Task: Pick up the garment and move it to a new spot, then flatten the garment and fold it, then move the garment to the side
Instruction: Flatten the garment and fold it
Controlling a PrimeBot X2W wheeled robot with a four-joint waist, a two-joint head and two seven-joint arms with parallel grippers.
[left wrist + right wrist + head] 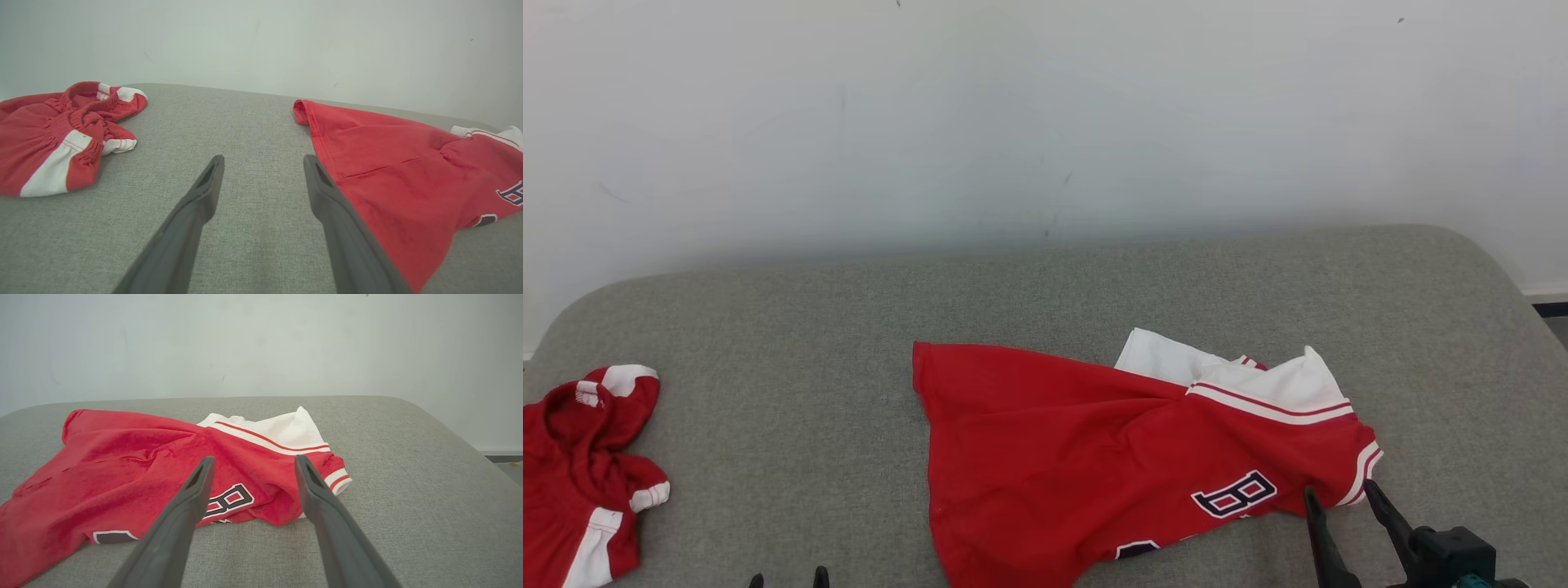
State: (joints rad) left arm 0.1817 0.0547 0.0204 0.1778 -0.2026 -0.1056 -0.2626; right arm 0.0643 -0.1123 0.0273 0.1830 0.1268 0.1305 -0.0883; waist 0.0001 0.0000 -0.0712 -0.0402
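Past the crumpled red-and-white shorts (580, 457) at far left, my left tool (263, 163) hangs spread and empty over the grey fabric surface (792, 327). The rumpled red jersey with white sleeves (1054, 457) lies centre-right, soft and light (it will drape). I'd pinch its striped sleeve cuff (1364, 467), just beside my right tool (1338, 488), also spread.

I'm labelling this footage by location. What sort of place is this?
Probably a plain test room for garment folding: a grey fabric-covered surface against a blank white wall, holding a red jersey and a second red-and-white garment.
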